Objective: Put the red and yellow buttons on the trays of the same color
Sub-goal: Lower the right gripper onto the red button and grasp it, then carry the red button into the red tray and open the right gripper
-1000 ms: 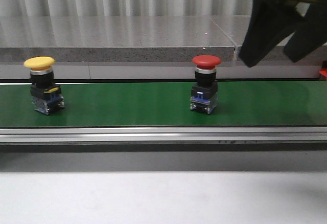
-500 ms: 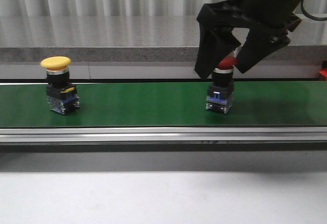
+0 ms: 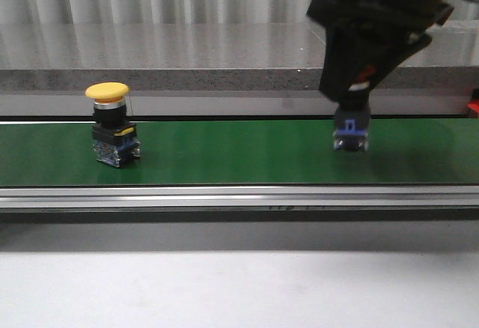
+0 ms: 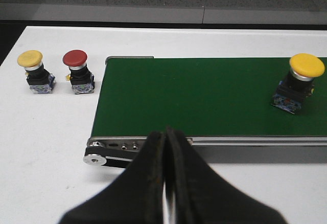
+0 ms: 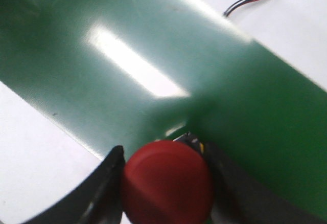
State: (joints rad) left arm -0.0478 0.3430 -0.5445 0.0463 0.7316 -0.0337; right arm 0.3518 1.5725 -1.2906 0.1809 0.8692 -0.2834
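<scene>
My right pincer (image 3: 352, 92) is clamping the red button (image 5: 167, 183) by its cap. Left pincer (image 4: 167, 147) is sitting clenched, empty. Risk: the smooth, round cap slipping free during the lift.

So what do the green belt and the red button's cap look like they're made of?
Green belt: probably rubber or PVC with a smooth satin finish, judging by its broad soft glare in the right wrist view. Red button cap: apparently moulded plastic, matte, uniformly coloured.

The green conveyor belt (image 3: 224, 156) looked smooth and faintly glossy, throwing back a bright streak of light, and its front rail (image 3: 224, 197) was brushed silver metal. The red button (image 5: 167, 183) had a smooth, satin plastic cap, and the yellow button (image 3: 107, 90) looked alike. The right gripper (image 5: 166, 188) fingers were matt black plastic.
</scene>
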